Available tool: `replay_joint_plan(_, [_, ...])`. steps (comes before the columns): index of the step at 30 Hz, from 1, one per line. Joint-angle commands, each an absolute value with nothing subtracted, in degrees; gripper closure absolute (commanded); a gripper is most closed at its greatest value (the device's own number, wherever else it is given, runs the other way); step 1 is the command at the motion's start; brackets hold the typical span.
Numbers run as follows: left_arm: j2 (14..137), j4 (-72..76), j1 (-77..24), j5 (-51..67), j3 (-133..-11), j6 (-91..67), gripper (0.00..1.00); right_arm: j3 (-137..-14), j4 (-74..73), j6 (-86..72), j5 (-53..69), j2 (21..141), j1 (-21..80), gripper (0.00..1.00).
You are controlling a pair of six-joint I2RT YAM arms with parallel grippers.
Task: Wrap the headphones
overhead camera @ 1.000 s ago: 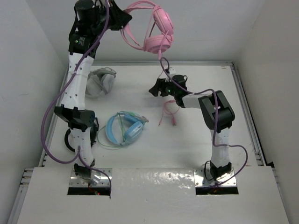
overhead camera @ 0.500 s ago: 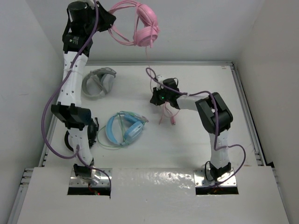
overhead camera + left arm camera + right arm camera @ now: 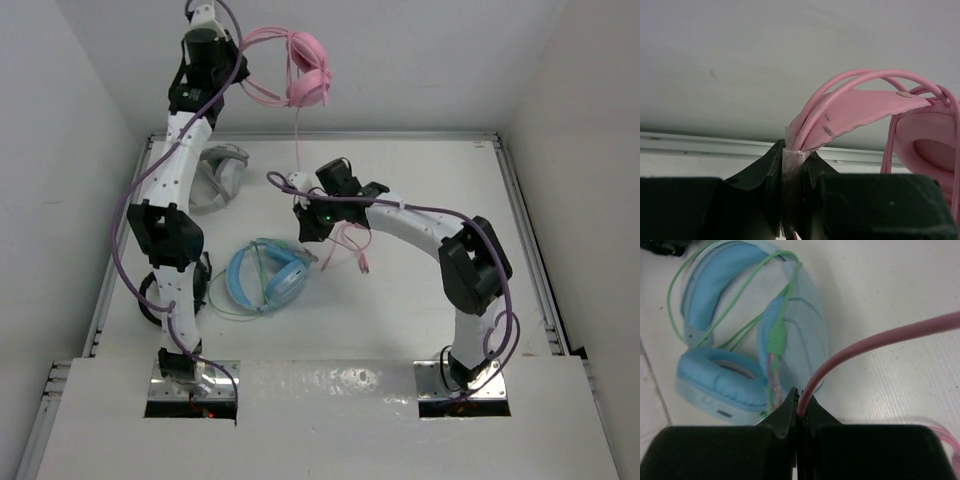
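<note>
The pink headphones (image 3: pixel 310 86) hang in the air above the far edge of the table (image 3: pixel 430 300), up against the back wall. The left tool (image 3: pixel 238 78) holds them by the headband, and the ear cups dangle off to its right. In the left wrist view the left tool (image 3: pixel 792 165) is pressed together on the end of the headband (image 3: pixel 865 112), with both thin pink hoops running into the pinch. The ear cup is cut off at the right edge of that view.

The thin pink cable (image 3: pixel 297 140) drops straight down from the ear cups to the right tool (image 3: pixel 302 205), which sits low over the middle of the table. The right wrist view shows the right tool (image 3: pixel 797 402) closed tight on the cable (image 3: pixel 865 347), which rises out of the pinch and leaves the picture at the right edge. Beyond the tool, the loose end of the cable (image 3: pixel 352 255) lies in loops on the table. Its path from the pinch to those loops is hard to follow.

The light-blue headphones (image 3: pixel 265 278) lie flat on the table just near of the right tool, with their thin green cable (image 3: pixel 720 295) curled around them. The grey headphones (image 3: pixel 222 172) lie at the far left and are partly hidden behind the left arm.
</note>
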State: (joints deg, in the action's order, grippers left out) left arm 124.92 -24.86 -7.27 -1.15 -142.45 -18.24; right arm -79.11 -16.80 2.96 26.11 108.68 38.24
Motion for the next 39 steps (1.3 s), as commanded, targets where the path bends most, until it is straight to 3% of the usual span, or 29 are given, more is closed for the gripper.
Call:
replay_joint_plan(1, [123.0,-12.6,-11.8,-9.2,-137.7,-9.9,1.0,-90.3,-29.8,8.4,26.8,105.0,41.6,1.0])
replay_joint_plan(4, [123.3,-8.7,-14.1,-13.8,-131.7,3.9,1.0,-98.1,-34.5,8.3,24.9,102.6,41.7,1.0])
replay_joint_plan(8, [123.7,-5.9,-16.9,-15.9,-126.5,16.6,1.0,-103.7,-37.1,12.2,13.1,95.1,41.3,1.0])
replay_joint_plan(14, [123.2,-8.9,-18.4,-9.6,-125.2,24.9,1.0,-113.4,-40.7,18.4,-6.1,92.5,36.7,1.0])
replay_joint_plan(21, [122.1,-14.6,-18.9,-2.9,-126.0,30.4,1.0,-114.4,-39.2,22.7,-23.5,93.3,27.4,1.0])
replay_joint_plan(29, [122.2,-17.4,-19.0,-0.1,-132.4,28.9,1.0,-112.5,-35.3,25.9,-26.2,93.4,25.1,1.0])
replay_joint_plan(39, [120.9,-36.8,-19.6,23.8,-144.3,30.3,1.0,-112.0,-20.8,21.8,-17.5,99.5,16.1,1.0])
